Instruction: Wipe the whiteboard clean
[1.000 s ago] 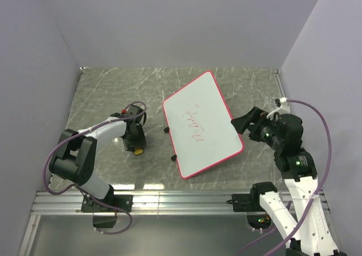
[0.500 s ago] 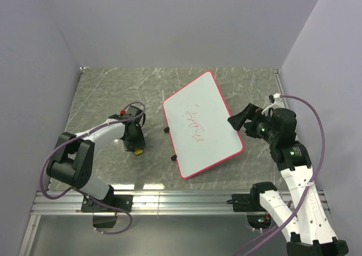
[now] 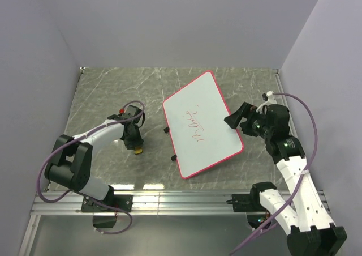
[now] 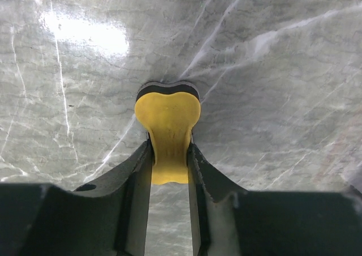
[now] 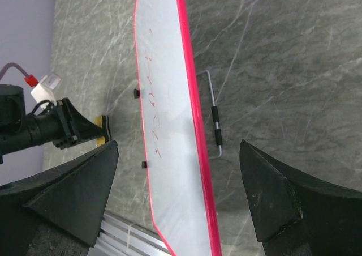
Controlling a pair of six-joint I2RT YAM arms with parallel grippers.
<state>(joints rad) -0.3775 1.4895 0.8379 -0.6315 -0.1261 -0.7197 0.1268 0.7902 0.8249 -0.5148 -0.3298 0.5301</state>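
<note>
Leaning whiteboard [image 3: 201,126]: long axis far-to-near | left gripper [image 4: 169,149] clamped on yellow eraser [image 4: 168,110] | right gripper [image 5: 178,147] jaws apart

From above, the yellow eraser [image 3: 138,150] is mostly tucked under the left gripper [image 3: 136,146], just a sliver showing. The red scribbles [image 3: 195,128] on the whiteboard [image 3: 212,104] are too small to read, and the right wrist view chops off its near end.
</note>
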